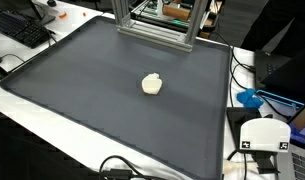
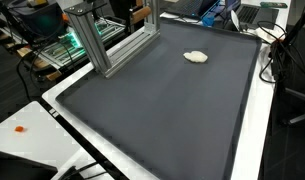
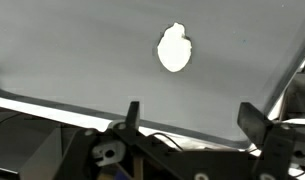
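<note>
Fingers [image 3: 132,116] stood wide apart and empty over the dark surface [image 1: 82,70]; a cream lump [image 1: 151,84], perhaps dough, lay near its middle. Print on the white box [image 1: 264,133] nearby was unreadable.

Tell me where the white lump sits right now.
The white lump lies near the middle of the dark mat in an exterior view, in front of the aluminium frame. In the wrist view it is ahead of the open pincer, untouched.

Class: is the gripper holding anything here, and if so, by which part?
Nothing is held. In the wrist view the gripper stands open and empty; the small white object lies apart from it on the dark mat.
</note>
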Controlling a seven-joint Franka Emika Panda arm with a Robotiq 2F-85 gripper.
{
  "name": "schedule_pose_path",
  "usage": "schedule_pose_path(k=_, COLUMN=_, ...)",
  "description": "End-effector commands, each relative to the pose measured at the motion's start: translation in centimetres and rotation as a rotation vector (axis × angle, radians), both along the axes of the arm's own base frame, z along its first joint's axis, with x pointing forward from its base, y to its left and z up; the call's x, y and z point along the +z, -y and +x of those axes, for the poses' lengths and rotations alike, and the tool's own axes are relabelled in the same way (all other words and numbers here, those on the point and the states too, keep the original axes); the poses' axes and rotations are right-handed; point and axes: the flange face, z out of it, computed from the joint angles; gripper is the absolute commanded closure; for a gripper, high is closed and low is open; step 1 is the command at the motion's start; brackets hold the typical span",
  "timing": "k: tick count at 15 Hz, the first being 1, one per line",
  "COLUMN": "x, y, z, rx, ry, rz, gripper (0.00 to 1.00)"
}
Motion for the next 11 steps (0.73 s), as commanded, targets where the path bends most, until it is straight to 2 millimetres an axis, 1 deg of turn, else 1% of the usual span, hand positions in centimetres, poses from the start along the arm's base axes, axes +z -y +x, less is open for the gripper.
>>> schedule_pose_path(k=1, x=-1.31, y=-0.04, z=-0.52, rx=-0.011, ry=0.017, rz=-0.011, gripper=0.00)
schedule_pose_path(k=4, x=-2.05, y=-0.09, z=-0.61, rx=-0.001, ry=0.018, rz=-0.007, gripper=0.00)
schedule_pose_path(k=5, x=-1.25, y=-0.05, z=-0.12, rx=-0.002, ry=-0.001, rz=0.005, gripper=0.00)
schedule_pose_path(k=8, x=-1.70, y=-0.05, z=-0.19, rx=0.000, ry=0.000, rz=0.006, gripper=0.00)
schedule_pose_path(k=11, x=-1.71, y=-0.06, z=-0.18, rx=0.001, ry=0.001, rz=0.007, gripper=0.00)
